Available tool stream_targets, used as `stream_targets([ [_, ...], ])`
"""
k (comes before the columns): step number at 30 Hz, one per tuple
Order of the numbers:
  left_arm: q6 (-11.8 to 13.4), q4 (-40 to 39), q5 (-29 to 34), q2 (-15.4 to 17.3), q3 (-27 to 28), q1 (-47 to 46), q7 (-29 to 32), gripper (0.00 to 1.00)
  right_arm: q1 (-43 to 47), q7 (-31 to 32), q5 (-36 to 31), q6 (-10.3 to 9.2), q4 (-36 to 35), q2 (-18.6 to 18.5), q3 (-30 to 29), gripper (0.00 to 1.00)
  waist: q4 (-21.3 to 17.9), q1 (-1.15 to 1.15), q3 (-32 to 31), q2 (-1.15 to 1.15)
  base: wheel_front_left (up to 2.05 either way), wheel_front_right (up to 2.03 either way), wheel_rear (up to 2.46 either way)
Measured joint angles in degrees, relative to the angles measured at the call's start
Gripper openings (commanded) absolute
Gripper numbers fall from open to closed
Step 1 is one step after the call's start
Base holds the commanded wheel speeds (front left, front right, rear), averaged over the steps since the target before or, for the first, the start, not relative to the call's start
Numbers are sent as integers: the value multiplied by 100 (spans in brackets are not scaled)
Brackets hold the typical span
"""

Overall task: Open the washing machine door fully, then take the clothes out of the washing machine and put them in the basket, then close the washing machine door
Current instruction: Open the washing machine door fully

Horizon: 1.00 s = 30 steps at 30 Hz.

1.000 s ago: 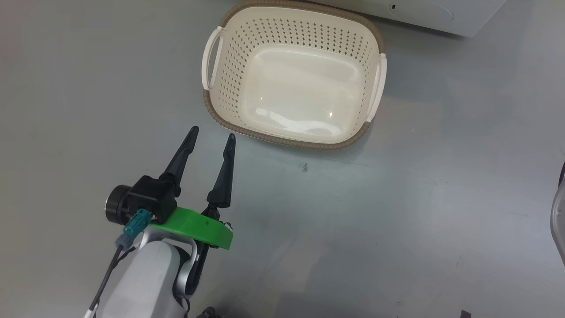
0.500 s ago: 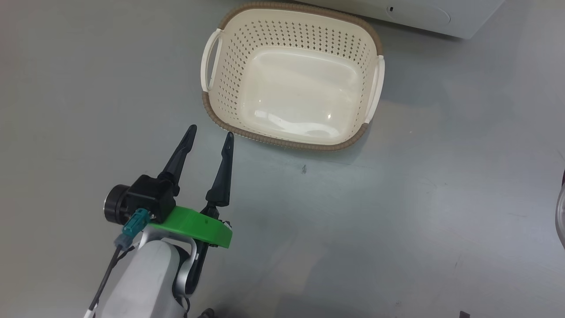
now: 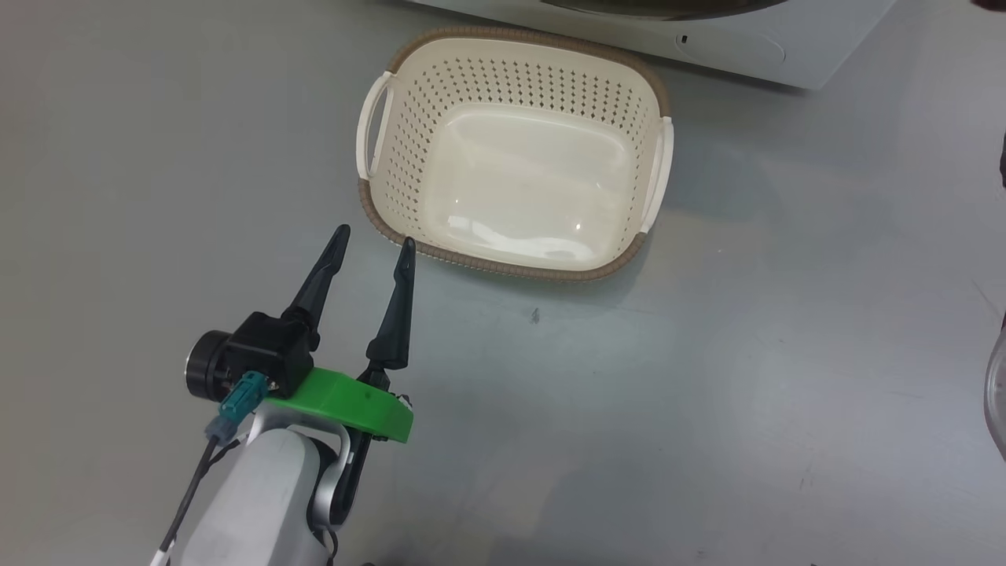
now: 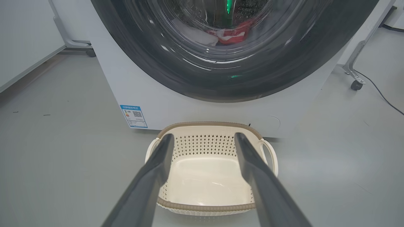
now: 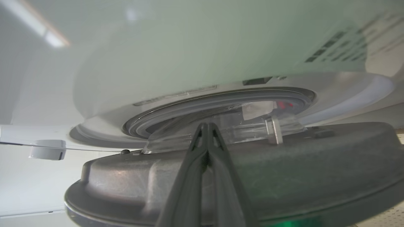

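Observation:
The white washing machine [image 4: 126,85] stands behind the empty cream basket [image 3: 511,271] on the grey floor. Its round black door [image 4: 142,63] stands ajar. The red clothes [image 4: 233,34] show through the door's glass, inside the drum. My left gripper [image 3: 374,236] hovers open just short of the basket's near left corner, with nothing between its fingers. In the right wrist view my right gripper [image 5: 206,126] is shut, its fingers lying over the door's grey inner face [image 5: 300,176], with the tips at the clear glass bowl [image 5: 233,129]. A curved glassy edge [image 3: 996,401] shows at the head view's right border.
A blue sticker [image 4: 134,116] marks the machine's lower left front. A wheeled metal leg [image 4: 356,83] and a black cable [image 4: 382,97] sit to the machine's right, another wheeled leg [image 4: 72,44] to its left. Open grey floor [image 3: 707,393] spreads in front of the basket.
The head camera has tilted up a little, so the basket sits lower in the picture and more of the machine's base shows. The left gripper holds the same pose, still open.

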Motion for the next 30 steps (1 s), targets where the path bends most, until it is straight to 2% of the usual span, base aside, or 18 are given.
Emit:
stream_targets([
  [30,0,126,60,1,27,131,0,100,810,314,53,5,307,214,152,0,-93,0,-703,0,0,0,0],
])
